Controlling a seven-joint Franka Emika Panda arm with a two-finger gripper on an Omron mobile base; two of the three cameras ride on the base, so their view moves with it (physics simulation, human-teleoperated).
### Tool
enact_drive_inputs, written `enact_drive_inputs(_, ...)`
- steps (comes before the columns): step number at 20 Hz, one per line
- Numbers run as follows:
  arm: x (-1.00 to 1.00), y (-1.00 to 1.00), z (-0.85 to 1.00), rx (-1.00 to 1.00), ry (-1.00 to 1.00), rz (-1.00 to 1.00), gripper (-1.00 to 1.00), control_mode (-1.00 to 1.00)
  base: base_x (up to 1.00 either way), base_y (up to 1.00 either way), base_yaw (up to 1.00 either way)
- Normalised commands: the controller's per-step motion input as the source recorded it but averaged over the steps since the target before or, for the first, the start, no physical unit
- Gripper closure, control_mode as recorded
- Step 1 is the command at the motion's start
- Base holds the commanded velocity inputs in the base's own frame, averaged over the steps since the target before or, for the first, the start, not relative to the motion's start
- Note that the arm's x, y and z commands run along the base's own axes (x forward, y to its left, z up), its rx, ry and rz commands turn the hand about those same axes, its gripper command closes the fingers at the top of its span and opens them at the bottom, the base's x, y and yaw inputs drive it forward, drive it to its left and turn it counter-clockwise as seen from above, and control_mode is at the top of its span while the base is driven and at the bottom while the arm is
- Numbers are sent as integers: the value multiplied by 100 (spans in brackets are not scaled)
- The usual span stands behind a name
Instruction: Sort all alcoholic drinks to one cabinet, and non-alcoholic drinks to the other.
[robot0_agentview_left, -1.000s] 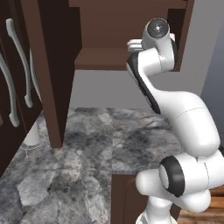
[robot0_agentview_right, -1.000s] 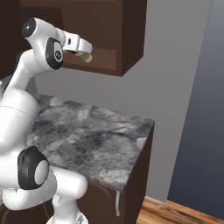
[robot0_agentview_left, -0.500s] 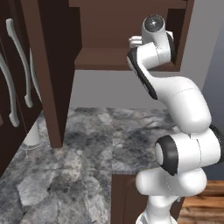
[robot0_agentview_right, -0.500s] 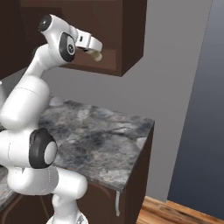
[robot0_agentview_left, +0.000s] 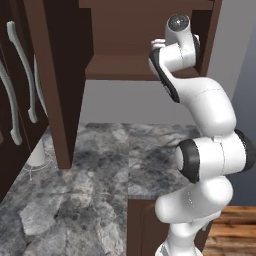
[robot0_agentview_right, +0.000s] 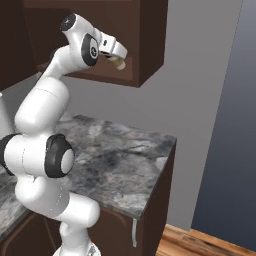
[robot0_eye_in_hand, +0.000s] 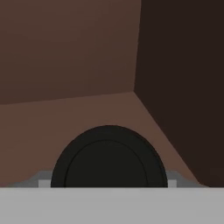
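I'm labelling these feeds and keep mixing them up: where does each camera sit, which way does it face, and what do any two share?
Left base view: behind the arm's left, facing the open wall cabinet and stone counter; arm rises at right.
Right base view: behind its right, same cabinet; arm at left, pincer holding a tan coffee cup at the shelf.
Hand view: on the hand, looking into the cabinet's corner over the cup's black lid.
Both base views share arm, cabinet, counter.

Robot arm (robot0_agentview_left: 207, 115): glossy white rounded shell segments, bulbous at the lower links. Dark grey to black bands ring the joints; a round white cap with a black rim closes one joint (robot0_agentview_right: 60, 156) low on the body. Topmost joint (robot0_agentview_left: 178, 22) ends in a dark glossy disc. Hand housing (robot0_agentview_right: 111, 47) white, boxy.
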Motion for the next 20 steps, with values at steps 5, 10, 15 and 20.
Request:
enact_drive_inputs(5, 21, -9, -14, 2, 0, -1, 100, -100, 0, 0, 0)
enact_drive_inputs(10, 18, -9, -6, 2, 0, -2, -100, -100, 0, 0, 0)
enact_drive_inputs(15, 19, -9, -8, 2, 0, -1, -100, -100, 0, 0, 0)
enact_drive_inputs(20, 22, -12, -9, 2, 0, -1, -100, -100, 0, 0, 0)
